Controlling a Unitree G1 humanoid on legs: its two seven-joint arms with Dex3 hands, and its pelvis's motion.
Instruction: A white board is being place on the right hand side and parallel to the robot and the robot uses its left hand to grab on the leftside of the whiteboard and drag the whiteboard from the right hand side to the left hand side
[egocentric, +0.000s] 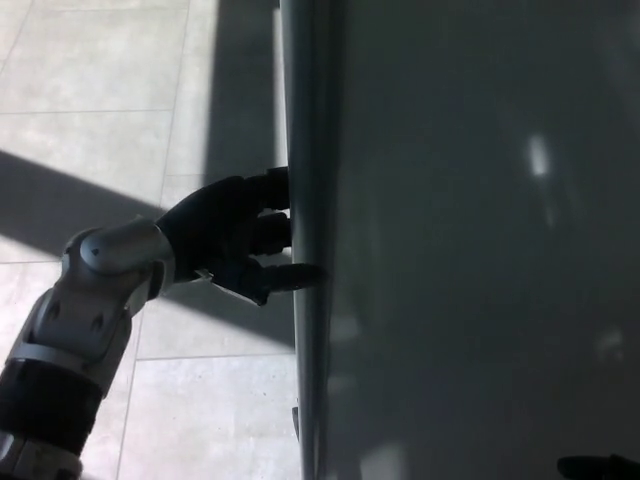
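Pale tiled floor (90, 70) with thin grout lines, lit by bright sunlight in patches; crossed by a broad dark shadow band (60, 205) running diagonally from the left.

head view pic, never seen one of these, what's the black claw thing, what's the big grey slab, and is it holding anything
The picture comes from a camera on a humanoid robot's head, looking down in front of it. The black claw is the robot's left hand, a thumb and two thick fingers on a silver-grey forearm that comes in from the picture's left. The big grey slab filling the right side is a whiteboard, seen in shadow. The hand is at the whiteboard's left edge, with the fingers reaching round the edge and the thumb lying across its front. The grip has not closed yet. Below is a tiled floor, partly sunlit. A dark shape in the bottom right corner is too small to identify.
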